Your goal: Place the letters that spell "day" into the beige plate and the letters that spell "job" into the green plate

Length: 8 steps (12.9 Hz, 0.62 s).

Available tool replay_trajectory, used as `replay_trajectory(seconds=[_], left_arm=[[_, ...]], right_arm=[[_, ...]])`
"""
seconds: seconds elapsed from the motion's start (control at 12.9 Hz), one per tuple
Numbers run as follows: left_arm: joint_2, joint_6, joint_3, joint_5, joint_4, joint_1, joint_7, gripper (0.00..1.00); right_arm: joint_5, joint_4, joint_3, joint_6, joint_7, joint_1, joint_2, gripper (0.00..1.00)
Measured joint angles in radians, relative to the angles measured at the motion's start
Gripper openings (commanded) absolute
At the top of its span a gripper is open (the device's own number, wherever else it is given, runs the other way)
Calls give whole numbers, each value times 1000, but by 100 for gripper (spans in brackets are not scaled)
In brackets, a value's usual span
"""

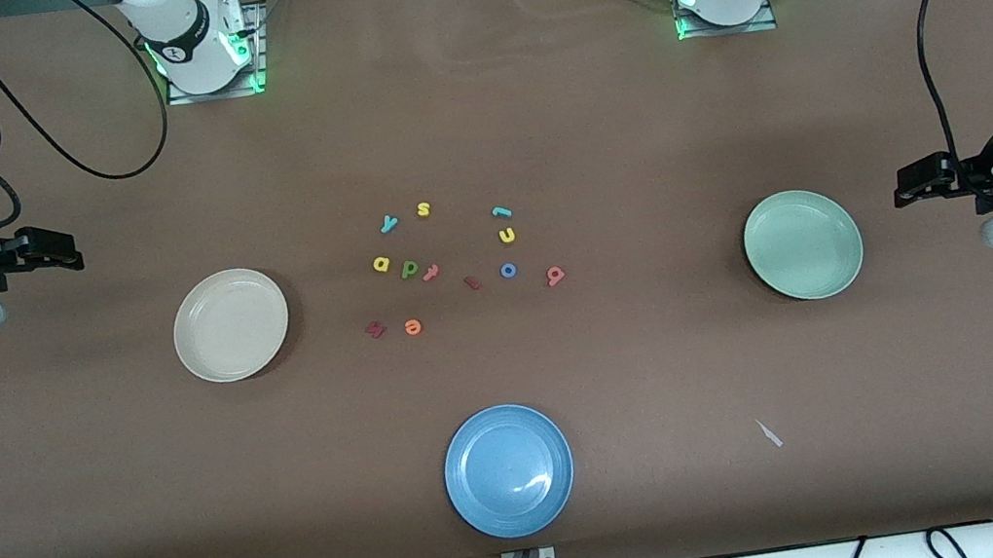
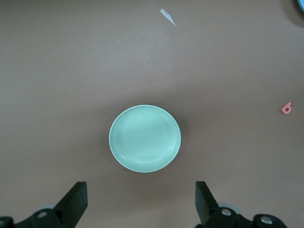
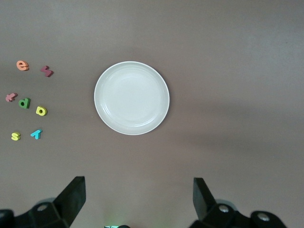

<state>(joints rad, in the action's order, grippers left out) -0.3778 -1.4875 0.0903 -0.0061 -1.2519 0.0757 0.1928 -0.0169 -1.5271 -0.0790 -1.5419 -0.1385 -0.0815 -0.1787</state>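
Note:
The beige plate lies toward the right arm's end of the table, and the green plate toward the left arm's end. Both are empty. Between them lie green d, yellow a, teal y, teal j, blue o and pinkish b. My right gripper hangs open and empty beside the beige plate. My left gripper hangs open and empty beside the green plate.
A blue plate sits nearest the front camera. Mixed in with the task letters are yellow s, yellow u, orange e, a pink t and two dark red letters. A paper scrap lies nearer the camera than the green plate.

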Motion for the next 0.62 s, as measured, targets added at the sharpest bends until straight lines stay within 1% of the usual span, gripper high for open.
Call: replay_trajectory(seconds=[0.39,0.62], left_arm=[[0,2,-7,0,0,5,-42,100],[0,2,-9,0,0,13,-58,100]], right_arm=[[0,-1,0,1,0,0,0,100],[-17,-1,0,1,0,0,0,100]])
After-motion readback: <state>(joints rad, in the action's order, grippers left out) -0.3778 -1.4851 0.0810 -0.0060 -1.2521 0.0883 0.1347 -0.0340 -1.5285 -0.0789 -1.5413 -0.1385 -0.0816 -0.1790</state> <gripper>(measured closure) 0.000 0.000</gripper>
